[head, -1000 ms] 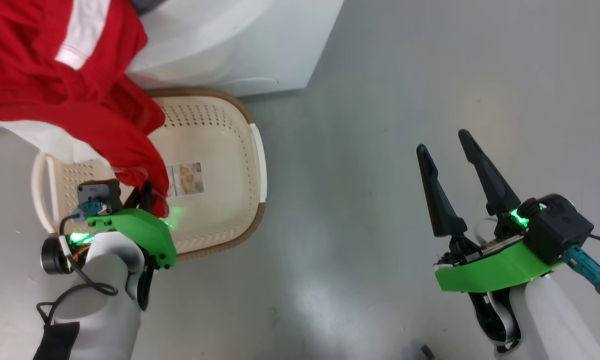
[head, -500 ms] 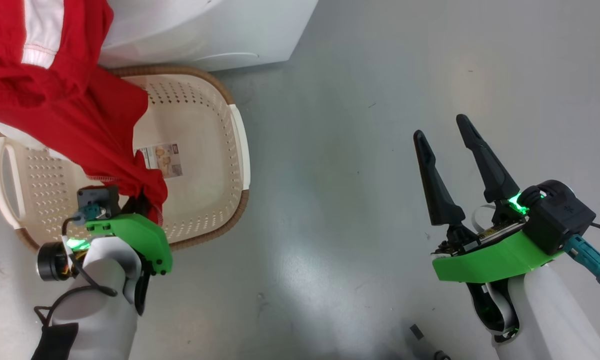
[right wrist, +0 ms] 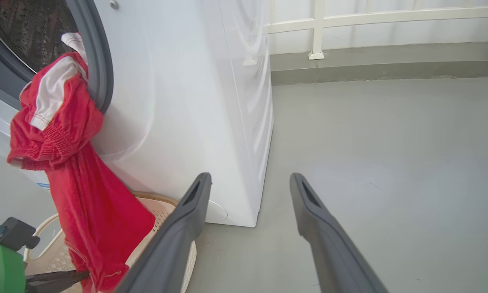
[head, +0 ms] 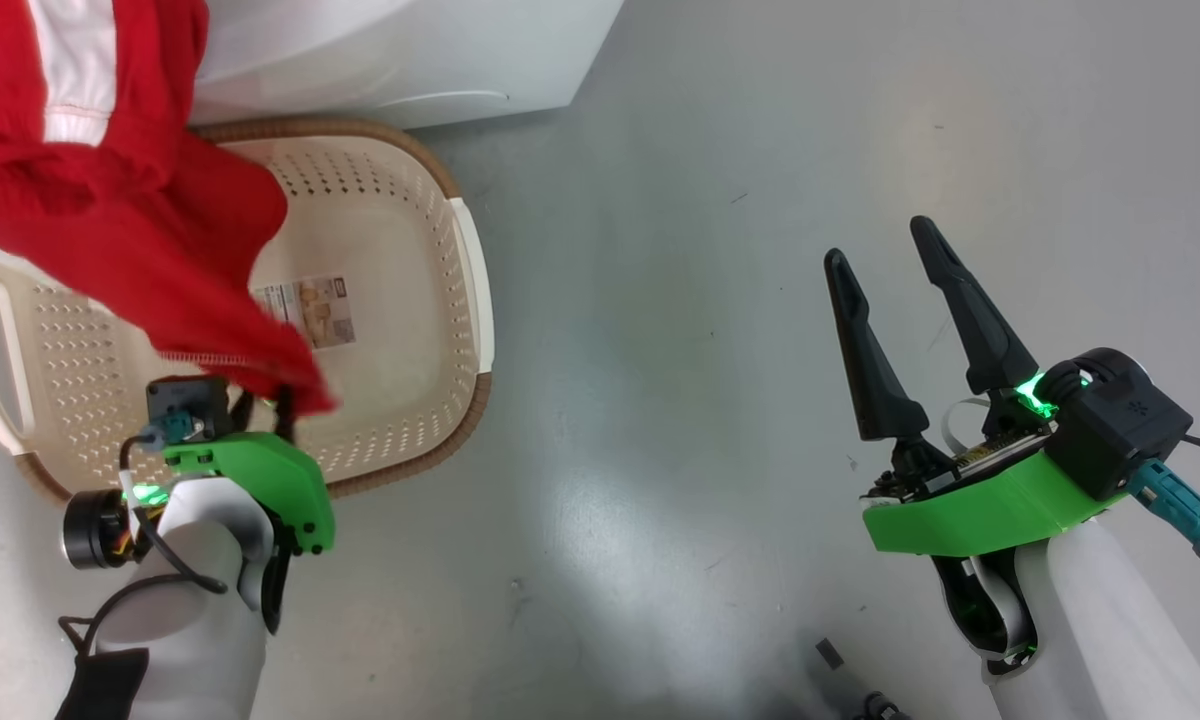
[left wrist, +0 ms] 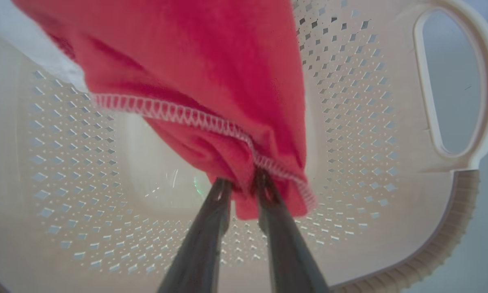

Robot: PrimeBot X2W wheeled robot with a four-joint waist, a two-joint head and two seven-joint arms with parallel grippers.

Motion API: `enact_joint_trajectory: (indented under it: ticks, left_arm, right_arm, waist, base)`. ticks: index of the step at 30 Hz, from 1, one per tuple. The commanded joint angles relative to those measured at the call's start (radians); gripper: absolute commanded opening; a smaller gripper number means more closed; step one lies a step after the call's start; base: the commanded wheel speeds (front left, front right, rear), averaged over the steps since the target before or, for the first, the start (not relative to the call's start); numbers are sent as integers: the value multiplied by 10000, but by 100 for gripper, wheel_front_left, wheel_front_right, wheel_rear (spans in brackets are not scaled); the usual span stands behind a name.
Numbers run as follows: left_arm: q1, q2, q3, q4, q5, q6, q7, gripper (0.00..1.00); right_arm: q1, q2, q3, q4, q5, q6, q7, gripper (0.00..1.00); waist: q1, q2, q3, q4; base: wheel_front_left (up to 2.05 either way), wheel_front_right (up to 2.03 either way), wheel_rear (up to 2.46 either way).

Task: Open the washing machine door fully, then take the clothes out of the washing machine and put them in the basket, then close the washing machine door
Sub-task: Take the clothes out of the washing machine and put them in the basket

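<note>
At the lower centre of the left wrist view, the left gripper [left wrist: 244,182] is letting go of the clothes [left wrist: 211,73] at the hem, fingers slightly open, over the basket [left wrist: 349,122]. The clothes are hanging from the machine [right wrist: 179,101] at the right wrist view's upper left. The right gripper [head: 881,242] is hovering wide open and empty at the head view's right.

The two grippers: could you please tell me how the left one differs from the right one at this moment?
The left gripper has its fingers slightly open, letting go of the red garment at its hem; the right gripper has them spread wide and empty. The left gripper hangs over the basket; the right gripper is over the floor, beside it. Both have long dark fingers on green mounts.
</note>
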Motion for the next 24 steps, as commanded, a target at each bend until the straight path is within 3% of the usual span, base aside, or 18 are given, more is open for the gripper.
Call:
enact_joint_trajectory:
  ticks: [1, 10, 16, 24]
  left_arm:
    - [121, 275, 150, 7, -89, 64, -73, 100]
    - [-65, 341, 180, -268, -106, 132, -212, 100]
    - [330, 482, 525, -1661, 25, 599, -220, 100]
    - [1366, 494, 1270, -3998, 352, 819, -222, 100]
  right_arm:
    - [101, -14, 237, -188, 135, 60, -63, 100]
    - [95, -14, 167, -124, 116, 60, -63, 100]
    - [145, -14, 106, -103, 99, 60, -63, 100]
    - [314, -14, -2, -172, 73, 60, -63, 100]
  waist:
    - [0, 0, -3, 28]
    - [0, 0, -135, 211]
    - [0, 0, -313, 361]
    - [0, 0, -509, 546]
  base:
    - [0, 0, 0]
    - [0, 0, 0]
    - [0, 0, 0]
    - [0, 0, 0]
